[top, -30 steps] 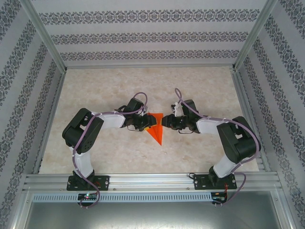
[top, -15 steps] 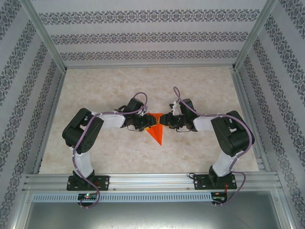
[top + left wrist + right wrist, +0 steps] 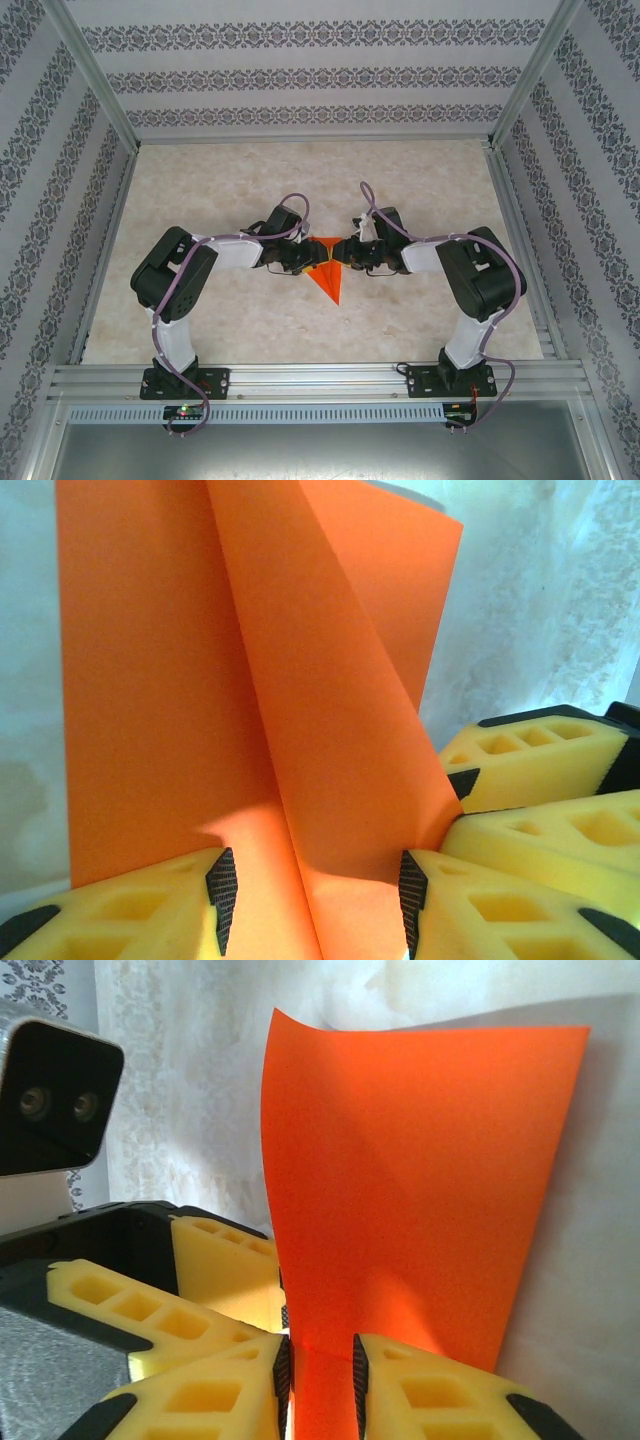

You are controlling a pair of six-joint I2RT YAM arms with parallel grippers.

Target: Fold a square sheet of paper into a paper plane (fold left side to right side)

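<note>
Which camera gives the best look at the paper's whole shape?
The top view: the paper shows as a triangle, tip pointing down in the picture. The left wrist view gives a close-up of a raised flap; the right wrist view, an upright layer.

My paper (image 3: 328,275) is plain bright orange-red, folded to a narrow triangle. It lies near the middle of the table (image 3: 200,200), sharp tip toward 5 o'clock and broad end toward 11 o'clock in the top view. It is not flat: from my left wrist I see a flap (image 3: 340,730) standing up off the sheet along a straight crease that runs from 6 o'clock up to 12. From my right wrist, the side at 9 o'clock lifts and curls, while the side at 3 o'clock rises straight up.
</note>
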